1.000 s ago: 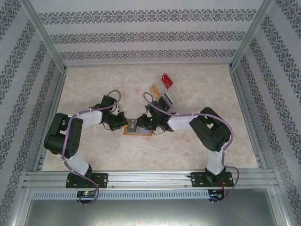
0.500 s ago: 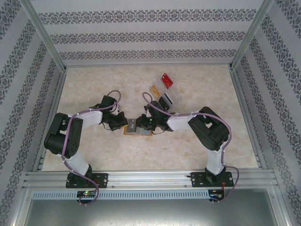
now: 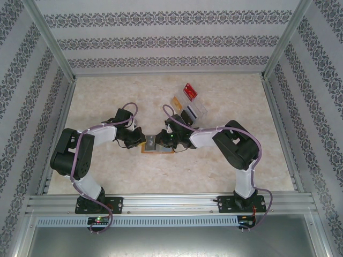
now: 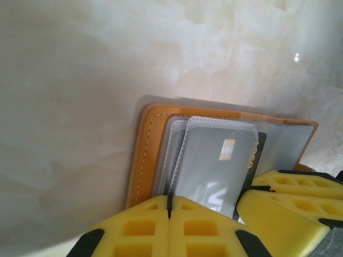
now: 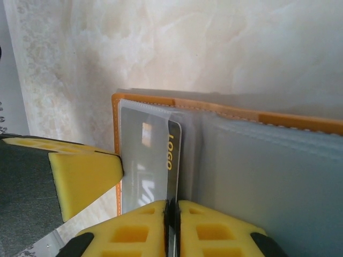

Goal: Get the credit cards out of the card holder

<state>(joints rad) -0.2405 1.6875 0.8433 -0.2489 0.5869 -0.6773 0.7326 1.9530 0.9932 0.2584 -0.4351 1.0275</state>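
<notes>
- Left gripper looks closed from my seat: its two yellow waffle-moulded pads meet along a thin seam, right at the near edge of the card holder's pages. Whether a page is nipped in that seam, I cannot tell.
- And the right one?
- My right gripper is closing on the credit card. I see the card's thin dark edge run straight down between the pads. It is a flat, stiff rectangle, grey-black, with "LOGO" in yellow letters along that edge and a small pale square on its face.
- Where does the card sit?
- Partly inside a pocket page, a frosted see-through sleeve with a stitched rim. The dark strip stands out past the sleeve's edge.
- And the holder itself?
- It lies open and flat on the worktop, a pale, marbled, faintly glossy surface. From the overhead camera I see it between my two grippers, about mid-width and a little nearer than the middle. Its cover is orange-tan with a light stitch line and rounded corners, and the grey pages fan out over it.
- Anything else nearby?
- Farther back and to the right, well apart from the holder, a clear plastic tray lies at a slant, with a red card just beyond its far end.
</notes>
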